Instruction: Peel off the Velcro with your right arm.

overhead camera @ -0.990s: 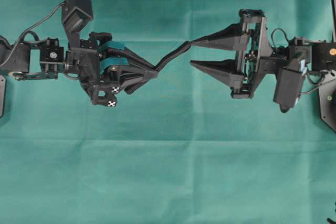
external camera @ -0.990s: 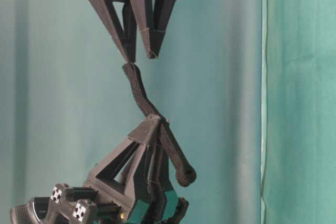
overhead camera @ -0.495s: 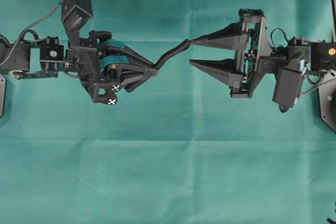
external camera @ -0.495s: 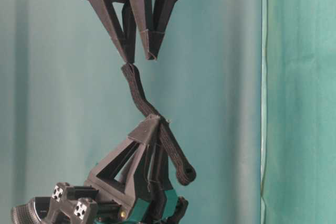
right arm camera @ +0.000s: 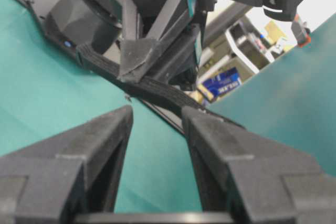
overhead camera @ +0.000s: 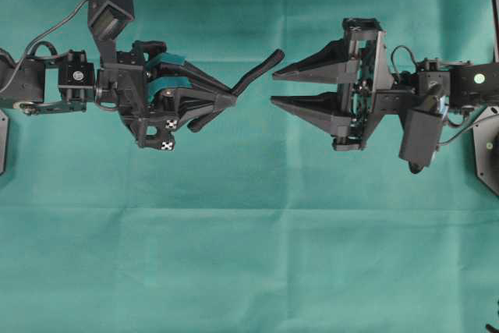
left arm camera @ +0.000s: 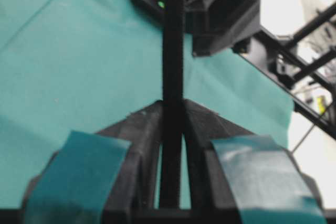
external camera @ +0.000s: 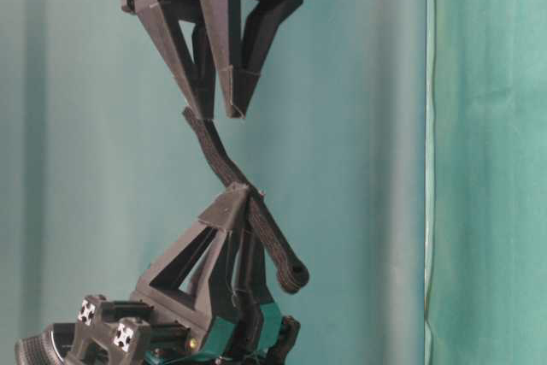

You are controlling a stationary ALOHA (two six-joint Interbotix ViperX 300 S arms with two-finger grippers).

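Overhead, green cloth (overhead camera: 249,255) underlies everything. Left gripper (overhead camera: 232,100): clamped on the Velcro (overhead camera: 257,72), which juts toward the right arm (overhead camera: 437,99). Right gripper (overhead camera: 272,87): fingers apart, holding nothing, tips near the strap's free end.

Velcro (overhead camera: 256,72) sticks out of left claw (overhead camera: 231,100) toward right claw (overhead camera: 273,89), both above the worktop (overhead camera: 249,255).
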